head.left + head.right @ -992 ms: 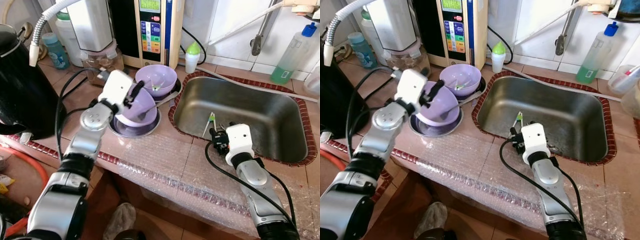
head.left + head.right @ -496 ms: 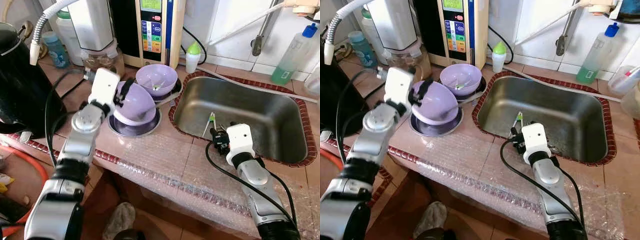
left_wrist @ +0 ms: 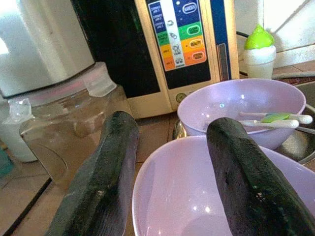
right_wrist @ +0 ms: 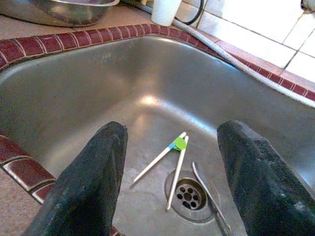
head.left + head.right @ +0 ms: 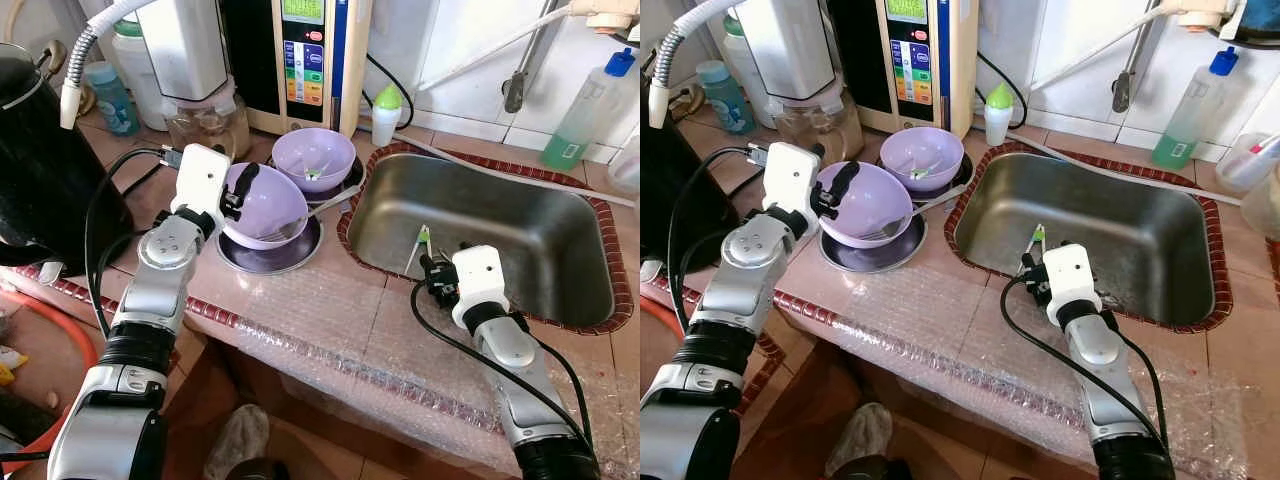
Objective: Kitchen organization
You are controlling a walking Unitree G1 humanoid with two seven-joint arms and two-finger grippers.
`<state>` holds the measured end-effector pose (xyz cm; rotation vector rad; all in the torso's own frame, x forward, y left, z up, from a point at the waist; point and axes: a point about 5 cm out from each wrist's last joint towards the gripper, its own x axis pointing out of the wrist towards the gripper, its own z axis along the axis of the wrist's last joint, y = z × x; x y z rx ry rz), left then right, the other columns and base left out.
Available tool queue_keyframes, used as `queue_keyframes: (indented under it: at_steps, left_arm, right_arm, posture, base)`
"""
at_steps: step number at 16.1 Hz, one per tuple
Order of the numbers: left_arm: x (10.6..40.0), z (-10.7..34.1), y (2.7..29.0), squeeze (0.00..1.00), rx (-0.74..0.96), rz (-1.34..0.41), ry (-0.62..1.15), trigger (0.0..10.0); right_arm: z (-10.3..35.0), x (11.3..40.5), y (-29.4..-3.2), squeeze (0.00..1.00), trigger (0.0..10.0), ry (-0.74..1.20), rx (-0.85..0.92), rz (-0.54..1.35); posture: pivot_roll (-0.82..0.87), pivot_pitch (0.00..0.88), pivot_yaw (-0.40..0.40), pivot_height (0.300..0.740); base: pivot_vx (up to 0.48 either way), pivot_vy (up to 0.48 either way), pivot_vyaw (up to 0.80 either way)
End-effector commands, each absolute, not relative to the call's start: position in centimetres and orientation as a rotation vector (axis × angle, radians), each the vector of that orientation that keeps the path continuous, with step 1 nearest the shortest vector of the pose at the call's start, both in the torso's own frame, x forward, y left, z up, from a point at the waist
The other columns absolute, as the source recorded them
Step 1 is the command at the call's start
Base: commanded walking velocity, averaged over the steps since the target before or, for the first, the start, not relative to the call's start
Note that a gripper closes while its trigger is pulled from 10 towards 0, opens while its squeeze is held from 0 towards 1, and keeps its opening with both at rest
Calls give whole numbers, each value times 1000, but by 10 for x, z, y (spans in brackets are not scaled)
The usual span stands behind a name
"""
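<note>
Tiled kitchen counter (image 5: pixel 150 190) in reddish-brown, front edge covered in bubble wrap (image 5: pixel 330 340); white wall tiles behind.

Rectangular stainless steel sink (image 5: pixel 560 260) sits at 3 o'clock of the scene, rimmed in dark red brick tile. On its floor lie white training chopsticks with a green joiner (image 4: pixel 170 155) beside the round drain (image 4: pixel 189 195), and a metal utensil handle (image 4: pixel 209 201) crossing the drain's edge.

Black kettle (image 5: pixel 40 180) at 9 o'clock. Beige water ioniser with coloured buttons (image 5: pixel 305 60) at 12 o'clock, a clear plastic container (image 3: pixel 69 123) just beside it.

Left gripper (image 3: pixel 170 162), open, straddles the rim of a lilac plastic bowl (image 5: pixel 268 205), one finger inside, one outside; bowl is tilted, over a steel plate (image 5: pixel 270 255), a fork (image 5: pixel 310 212) resting in it. A second lilac bowl (image 5: pixel 313 158) stands just behind at 1 o'clock, holding another green-and-white chopstick pair (image 3: pixel 275 119).

Right gripper (image 4: pixel 170 177) hovers over the sink's near rim, fingers spread wide, holding nothing.

Small white bottle with green cap (image 5: pixel 385 112) and green-liquid bottle with blue cap (image 5: pixel 585 110) stand along the wall.
</note>
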<state>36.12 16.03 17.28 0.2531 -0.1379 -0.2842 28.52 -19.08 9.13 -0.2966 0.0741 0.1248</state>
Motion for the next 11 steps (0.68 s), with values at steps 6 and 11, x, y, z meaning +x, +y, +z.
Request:
queue_keyframes:
  at_steps: [6, 11]
  left_arm:
    - [365, 157, 169, 0, 140, -229, -58, 10000]
    - [368, 155, 164, 0, 120, -236, -45, 10000]
  right_arm:
    - [97, 289, -195, 0, 10000, 49, -292, 110]
    - [100, 289, -196, 0, 10000, 36, -290, 106]
  posture:
    - [-63, 0, 36, 740]
    - [-67, 0, 36, 740]
  base:
    - [0, 0, 0]
    - [0, 0, 0]
